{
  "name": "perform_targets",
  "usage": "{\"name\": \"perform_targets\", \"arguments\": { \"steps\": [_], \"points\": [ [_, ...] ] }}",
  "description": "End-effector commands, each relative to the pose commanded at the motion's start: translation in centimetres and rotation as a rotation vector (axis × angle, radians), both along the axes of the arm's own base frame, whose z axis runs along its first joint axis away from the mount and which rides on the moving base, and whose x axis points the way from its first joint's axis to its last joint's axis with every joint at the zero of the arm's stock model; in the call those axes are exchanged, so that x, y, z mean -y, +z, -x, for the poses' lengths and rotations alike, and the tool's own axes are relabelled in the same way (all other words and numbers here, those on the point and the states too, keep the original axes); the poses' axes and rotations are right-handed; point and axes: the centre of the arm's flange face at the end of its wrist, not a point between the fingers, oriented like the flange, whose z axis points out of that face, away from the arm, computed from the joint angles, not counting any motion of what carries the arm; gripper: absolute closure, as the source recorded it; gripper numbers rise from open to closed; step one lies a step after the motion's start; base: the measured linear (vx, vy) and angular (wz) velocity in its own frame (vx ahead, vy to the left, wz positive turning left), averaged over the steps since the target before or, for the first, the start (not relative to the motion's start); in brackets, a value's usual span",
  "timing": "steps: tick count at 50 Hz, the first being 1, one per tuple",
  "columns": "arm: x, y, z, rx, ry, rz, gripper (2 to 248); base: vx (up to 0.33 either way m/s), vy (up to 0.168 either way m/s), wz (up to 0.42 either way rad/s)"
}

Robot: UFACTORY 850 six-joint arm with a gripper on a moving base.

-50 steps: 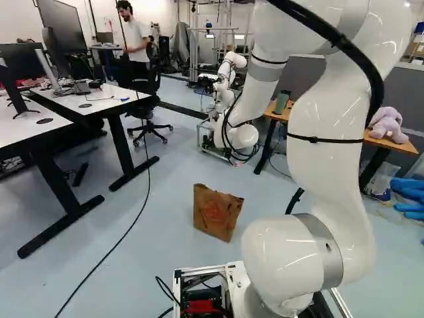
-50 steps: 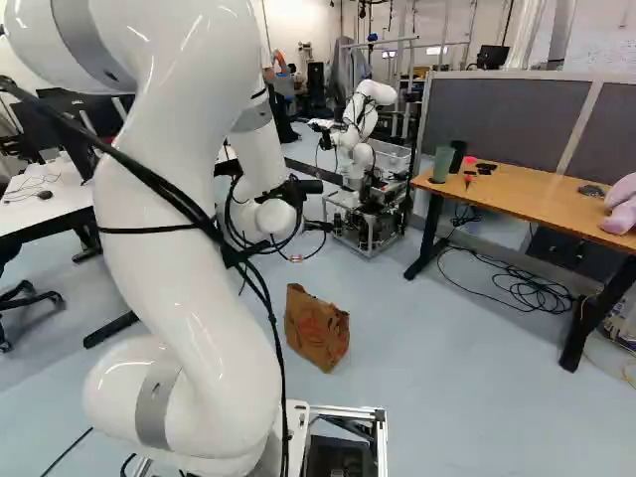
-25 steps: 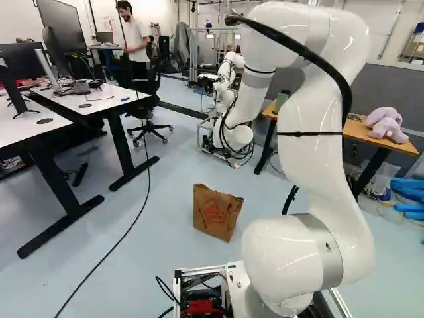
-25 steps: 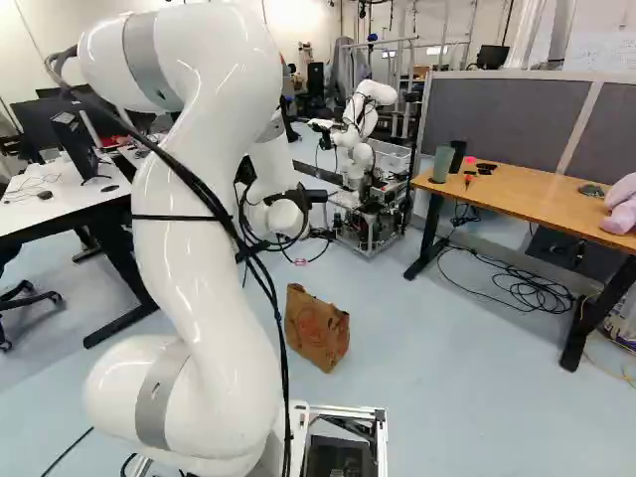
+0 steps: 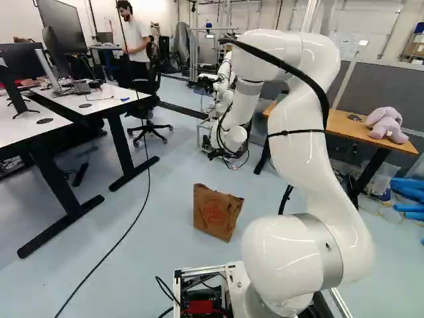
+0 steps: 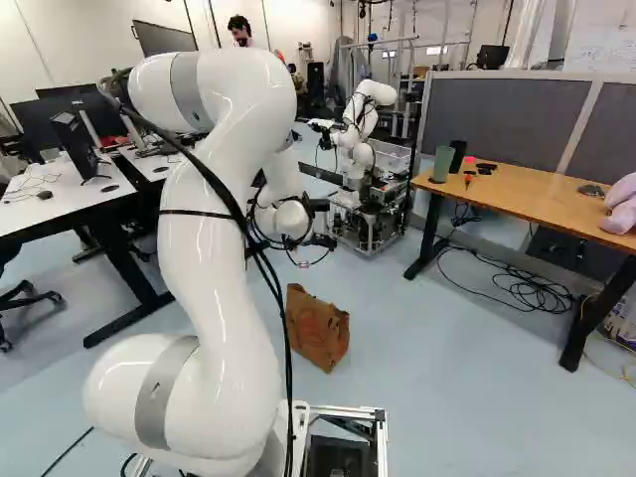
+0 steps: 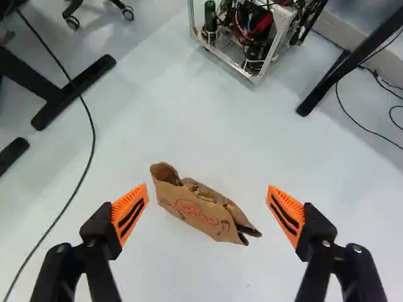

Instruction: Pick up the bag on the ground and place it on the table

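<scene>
On the pale floor (image 7: 220, 126) stands a brown bag (image 7: 217, 221) bearing red print (image 7: 187, 208), the jaws spread above

Floor (image 6: 467, 397), pale blue-grey: one brown paper bag (image 6: 317, 330); several black cables (image 7: 94, 138); one wheeled chair (image 5: 148, 111). Table (image 6: 542, 197), wooden top: one green cup (image 6: 442, 165), one black cup (image 6: 457, 157) beside it, one pink soft toy (image 5: 386, 124). Desk (image 5: 26, 136), white: several monitors (image 5: 23, 63).

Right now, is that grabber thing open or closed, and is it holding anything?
Gripper: open, holding nothing; the brown bag is on the floor, ungripped.
</scene>
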Motion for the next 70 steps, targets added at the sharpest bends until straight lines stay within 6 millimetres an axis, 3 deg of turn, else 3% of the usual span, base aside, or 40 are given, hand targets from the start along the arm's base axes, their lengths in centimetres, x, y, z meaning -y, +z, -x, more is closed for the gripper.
{"name": "perform_targets", "arguments": {
  "steps": [44, 70],
  "points": [
    [0.0, -8.0, -4.6, -0.314, 0.418, 0.185, 3, 0.000, 0.000, 0.000],
    [0.0, -12.3, -4.8, -0.506, 0.699, 0.228, 3, 0.000, 0.000, 0.000]
  ]
}}
